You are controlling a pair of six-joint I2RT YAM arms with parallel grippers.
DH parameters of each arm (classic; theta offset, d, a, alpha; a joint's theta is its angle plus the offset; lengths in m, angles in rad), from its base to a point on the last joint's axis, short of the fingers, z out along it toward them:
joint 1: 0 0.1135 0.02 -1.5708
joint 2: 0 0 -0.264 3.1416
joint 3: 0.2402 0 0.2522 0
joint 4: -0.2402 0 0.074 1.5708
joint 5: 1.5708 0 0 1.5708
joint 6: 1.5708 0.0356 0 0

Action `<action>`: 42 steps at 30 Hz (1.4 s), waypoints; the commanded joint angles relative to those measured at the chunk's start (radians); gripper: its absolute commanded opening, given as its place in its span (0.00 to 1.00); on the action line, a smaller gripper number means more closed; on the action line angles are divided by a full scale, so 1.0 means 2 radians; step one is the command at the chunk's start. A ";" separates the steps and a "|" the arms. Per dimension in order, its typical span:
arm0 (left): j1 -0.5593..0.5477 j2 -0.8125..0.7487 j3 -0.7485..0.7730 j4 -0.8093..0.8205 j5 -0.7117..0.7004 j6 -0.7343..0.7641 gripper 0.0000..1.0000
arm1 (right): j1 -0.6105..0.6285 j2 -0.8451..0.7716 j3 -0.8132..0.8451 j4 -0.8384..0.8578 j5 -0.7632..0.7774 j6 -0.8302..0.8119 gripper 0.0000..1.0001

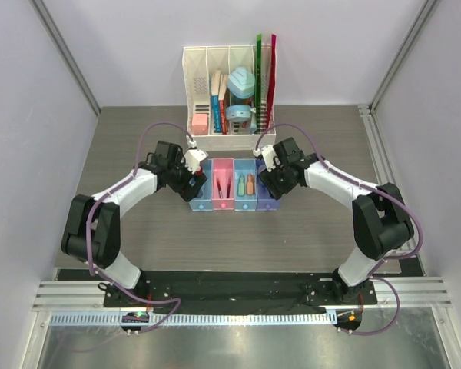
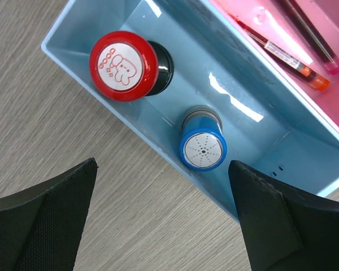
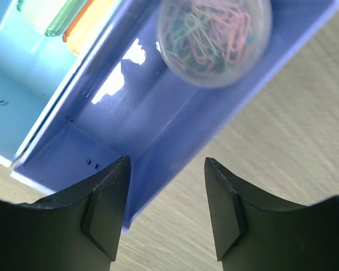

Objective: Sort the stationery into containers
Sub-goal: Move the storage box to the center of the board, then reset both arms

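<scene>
Can't see into the blue bin point(image 1: 202, 204) from above, under the left gripper point(image 1: 196, 183). Only get part of the clear disc point(image 3: 214, 39) and pens point(image 2: 288, 56), cropped at edges

My overhead feed: a grey wood-grain table point(image 1: 307, 231) boxed by pale lilac walls point(image 1: 123, 46), evenly lit.

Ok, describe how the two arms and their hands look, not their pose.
Both the left arm and right arm have white links between bulky black joints, with a lilac cable looping along each. The left hand and right hand each have two matte black, wedge-shaped fingers.
</scene>
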 commanded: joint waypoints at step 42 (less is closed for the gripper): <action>0.279 -0.396 -0.054 -0.068 0.276 -0.116 1.00 | -0.102 -0.424 -0.069 -0.052 -0.137 -0.004 1.00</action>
